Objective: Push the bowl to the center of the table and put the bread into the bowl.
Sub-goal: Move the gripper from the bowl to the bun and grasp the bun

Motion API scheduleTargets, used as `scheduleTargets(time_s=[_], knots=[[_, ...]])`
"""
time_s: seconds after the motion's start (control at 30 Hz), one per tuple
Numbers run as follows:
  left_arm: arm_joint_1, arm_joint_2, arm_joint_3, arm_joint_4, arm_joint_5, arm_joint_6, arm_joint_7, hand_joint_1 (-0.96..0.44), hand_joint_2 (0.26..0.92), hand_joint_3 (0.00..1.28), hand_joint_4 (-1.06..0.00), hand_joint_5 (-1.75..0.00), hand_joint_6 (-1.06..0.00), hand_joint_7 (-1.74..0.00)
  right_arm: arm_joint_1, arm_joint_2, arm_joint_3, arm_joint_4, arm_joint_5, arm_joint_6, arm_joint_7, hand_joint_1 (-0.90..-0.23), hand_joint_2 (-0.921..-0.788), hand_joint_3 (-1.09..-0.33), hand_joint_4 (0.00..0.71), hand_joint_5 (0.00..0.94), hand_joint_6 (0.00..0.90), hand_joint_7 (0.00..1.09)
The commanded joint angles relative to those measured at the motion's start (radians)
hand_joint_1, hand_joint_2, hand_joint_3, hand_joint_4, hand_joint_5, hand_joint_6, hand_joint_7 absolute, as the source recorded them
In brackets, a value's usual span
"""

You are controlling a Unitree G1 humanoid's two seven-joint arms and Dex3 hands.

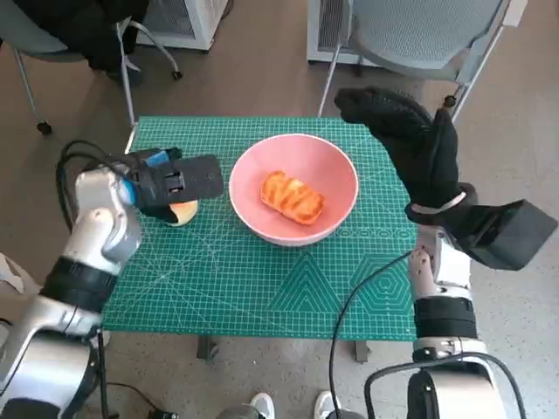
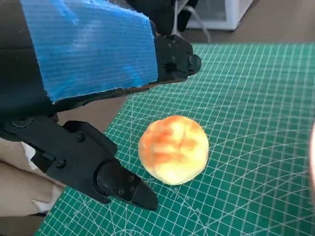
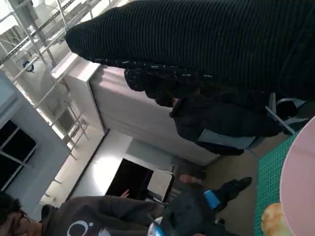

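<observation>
Inside bowl (image 1: 336, 170): bread (image 1: 293, 197), clear of right hand (image 1: 410, 140).

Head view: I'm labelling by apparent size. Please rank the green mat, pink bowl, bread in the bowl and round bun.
1. green mat
2. pink bowl
3. bread
4. round bun, partly hidden under the left hand, so unsure.

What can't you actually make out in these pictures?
- Head view: the black, blue-taped left robot hand covers most of the round golden bun.
- Left wrist view: the pink plastic bowl is only a blurred sliver at the picture's edge.
- Right wrist view: the black-gloved right robot hand hides much of the scene; the bowl and bun are cut off, and the glazed pastry is absent.
</observation>
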Motion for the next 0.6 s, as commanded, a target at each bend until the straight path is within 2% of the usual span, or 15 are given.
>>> scheduleTargets(time_s=[0.03,0.6], knots=[[-0.052,-0.024,-0.015,0.09,0.008,-0.027,0.029,-0.29,0.678,0.0,0.0,0.0,-0.12,0.0,0.025,-0.007,0.002,0.002,-0.007,0.009,-0.006,-0.729,-0.921,-0.897,0.023,0.0,-0.001,0.21],[-0.172,-0.114,-0.055,0.452,-0.004,-0.157,0.14,-0.29,0.674,0.0,0.0,0.0,-0.13,0.0,0.027,-0.01,0.0,0.007,-0.014,-0.006,-0.017,-0.725,-0.921,-0.902,0.023,0.0,-0.001,0.2]])
